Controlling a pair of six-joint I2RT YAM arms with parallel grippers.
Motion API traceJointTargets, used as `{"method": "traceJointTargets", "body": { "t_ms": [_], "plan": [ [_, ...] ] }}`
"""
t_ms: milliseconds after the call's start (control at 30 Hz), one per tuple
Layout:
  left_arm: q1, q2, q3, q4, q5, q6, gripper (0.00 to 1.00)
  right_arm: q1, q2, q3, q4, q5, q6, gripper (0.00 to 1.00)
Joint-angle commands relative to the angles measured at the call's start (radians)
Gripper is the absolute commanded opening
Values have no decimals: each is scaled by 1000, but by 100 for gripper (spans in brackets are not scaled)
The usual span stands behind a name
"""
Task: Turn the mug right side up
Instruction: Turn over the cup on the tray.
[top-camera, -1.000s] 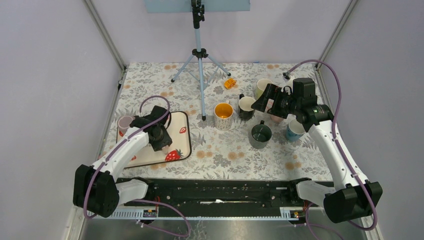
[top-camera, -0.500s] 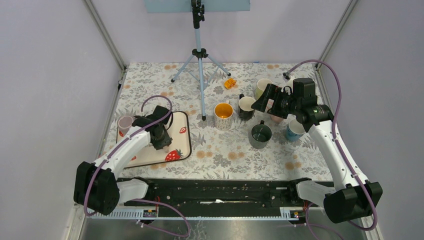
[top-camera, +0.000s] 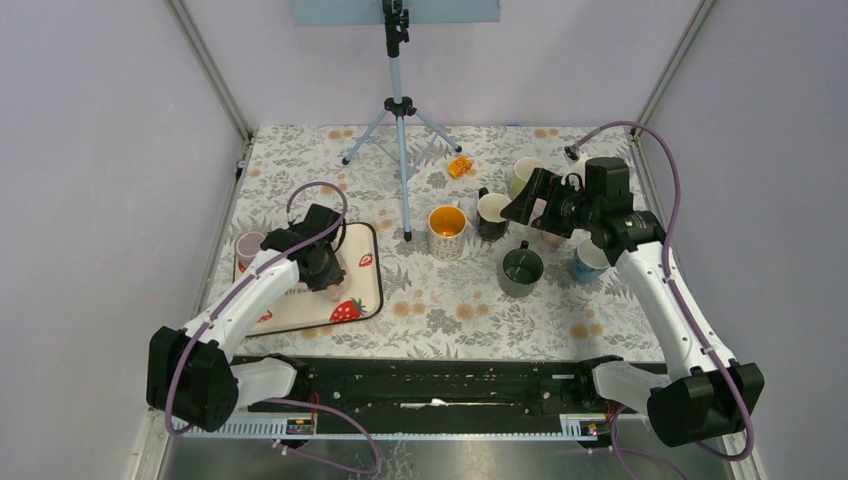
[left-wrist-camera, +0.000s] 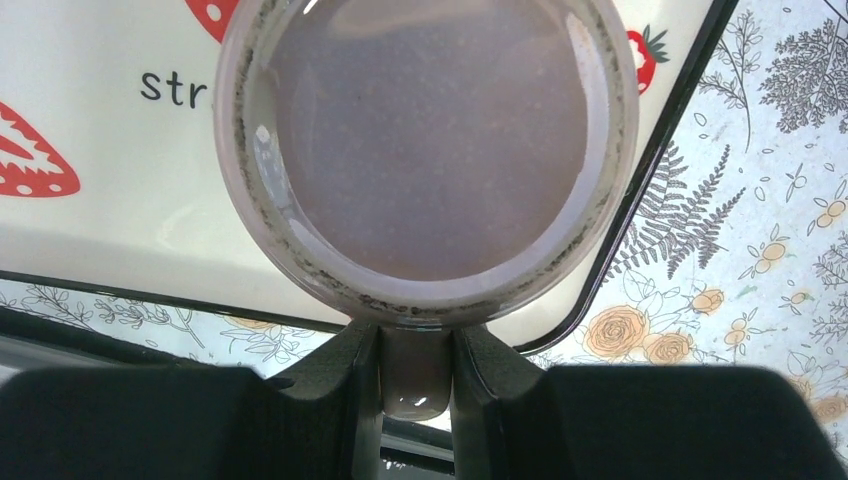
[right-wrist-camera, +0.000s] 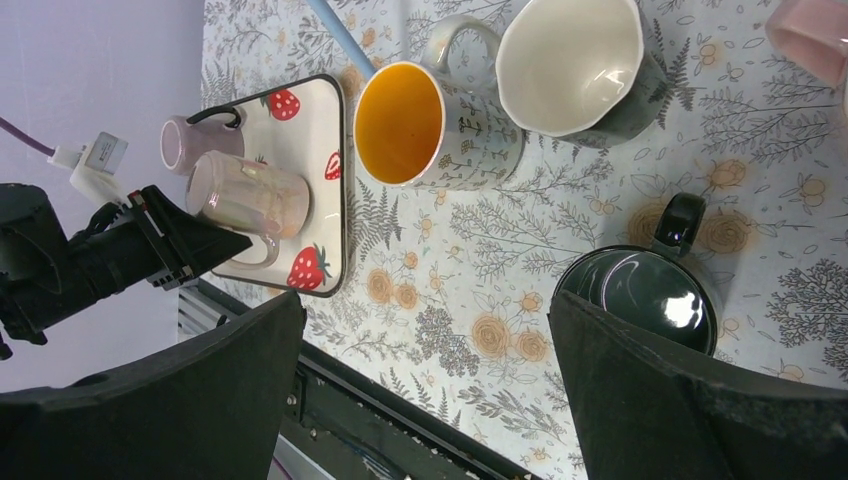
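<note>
1. The left hand (left-wrist-camera: 415, 362) is nearly closed, its two black fingers (left-wrist-camera: 355, 385) pinching the handle of the pale pink speckled ceramic mug (left-wrist-camera: 430, 140).
2. In the left wrist view the mug's round end faces the camera and fills most of the frame, with the handle lowest, between the fingers.
3. From the right wrist view the mug (right-wrist-camera: 250, 195) is upside down over the white strawberry-print tray with a black rim (right-wrist-camera: 325, 180). Whether it touches the tray cannot be told.
4. A second pinkish mug (top-camera: 249, 243) stands upright at the tray's far left corner, just beside the held one.
5. The right hand (top-camera: 522, 200) hangs with its jaws spread wide and nothing between them, above a cluster of upright mugs well apart from the tray.
6. That cluster includes a floral mug with a yellow inside (top-camera: 447, 230), a dark mug with a white inside (top-camera: 493, 213), a glossy dark green mug (top-camera: 522, 267) and a blue mug (top-camera: 588, 262).
7. The counter (top-camera: 440, 310) wears a grey-and-orange floral cloth.
8. A pale blue tripod (top-camera: 398, 100) stands at the back, and plain lilac walls (top-camera: 100, 150) enclose the space.
</note>
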Motion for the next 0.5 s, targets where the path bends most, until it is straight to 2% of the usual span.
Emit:
{"method": "traceJointTargets", "body": {
  "t_ms": [0, 267, 467],
  "plan": [
    [-4, -53, 67, 47, -6, 34, 0, 10, -25, -11, 55, -39, 16, 100],
    [-5, -80, 67, 81, 34, 25, 0, 13, -21, -24, 92, -81, 43, 100],
    [-5, -111, 51, 134, 70, -9, 0, 70, -29, -29, 132, -65, 71, 100]
  ]
}}
